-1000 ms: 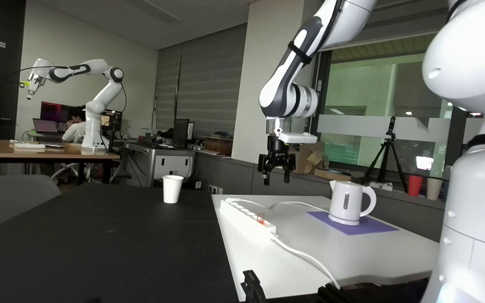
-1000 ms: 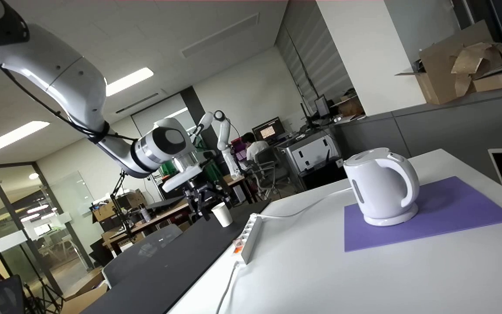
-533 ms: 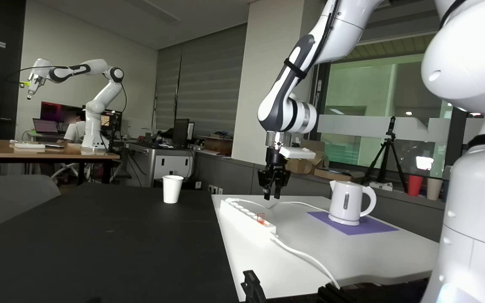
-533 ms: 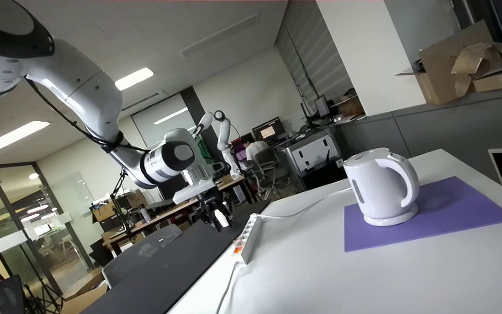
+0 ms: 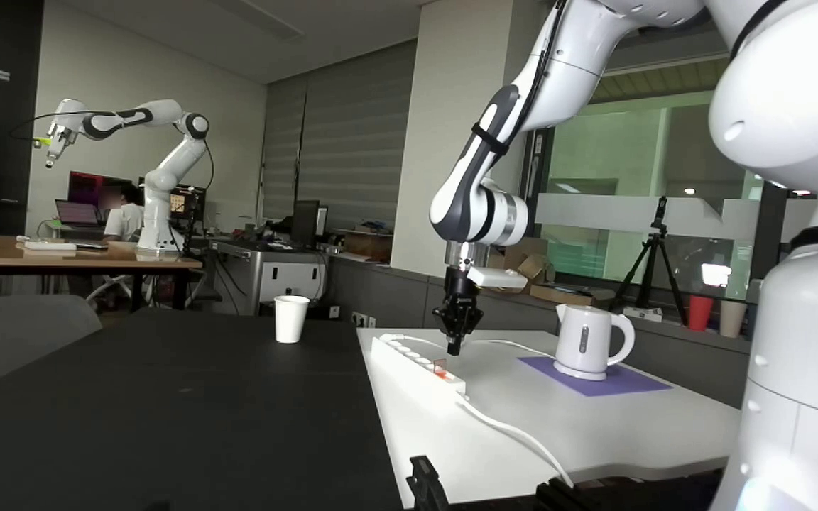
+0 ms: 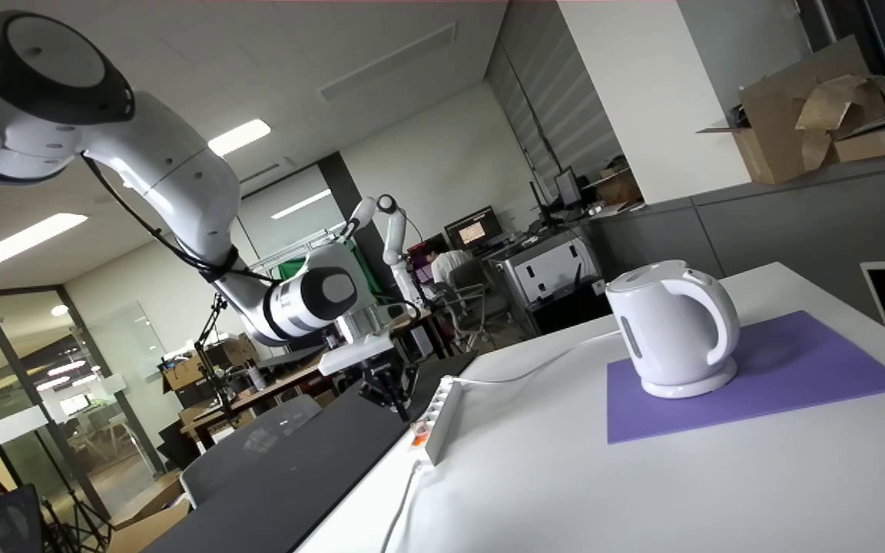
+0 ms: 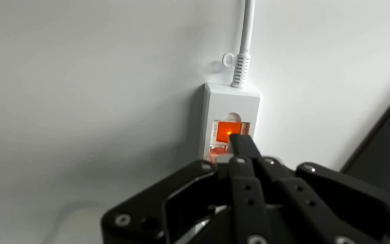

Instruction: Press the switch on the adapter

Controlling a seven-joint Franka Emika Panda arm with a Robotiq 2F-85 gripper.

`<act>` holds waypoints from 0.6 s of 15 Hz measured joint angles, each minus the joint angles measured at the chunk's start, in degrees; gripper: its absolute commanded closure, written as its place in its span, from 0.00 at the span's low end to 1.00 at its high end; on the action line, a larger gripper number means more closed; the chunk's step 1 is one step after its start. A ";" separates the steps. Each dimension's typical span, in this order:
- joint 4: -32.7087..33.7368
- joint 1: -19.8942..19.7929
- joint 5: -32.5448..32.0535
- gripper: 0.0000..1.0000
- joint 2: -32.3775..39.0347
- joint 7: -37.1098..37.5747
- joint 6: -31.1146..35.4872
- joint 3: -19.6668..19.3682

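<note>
The adapter, a long white power strip, lies along the edge of the white table in both exterior views. At its cord end the switch glows orange in the wrist view, with a see-through reddish flap standing up beside it. My gripper points down with its fingers together and nothing between them. From the wrist, the fingertips overlap the lower right corner of the switch. In the exterior views the gripper hangs close to that end, and its tips look slightly above the strip.
A white kettle stands on a purple mat on the same white table. The adapter's white cord runs off from the switch end. A paper cup sits on the adjoining black table.
My gripper has come down toward the switch end of the adapter. Its fingers, spread wide a second ago, have come together. Kettle, cup and adapter have stayed where they were.
</note>
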 measured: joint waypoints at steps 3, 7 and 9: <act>1.64 -0.37 0.50 0.99 2.28 -0.10 -0.76 0.10; 3.07 -0.38 0.50 0.99 3.57 -0.09 -2.24 0.03; 3.20 -0.38 0.50 0.99 3.57 -0.09 -2.35 0.03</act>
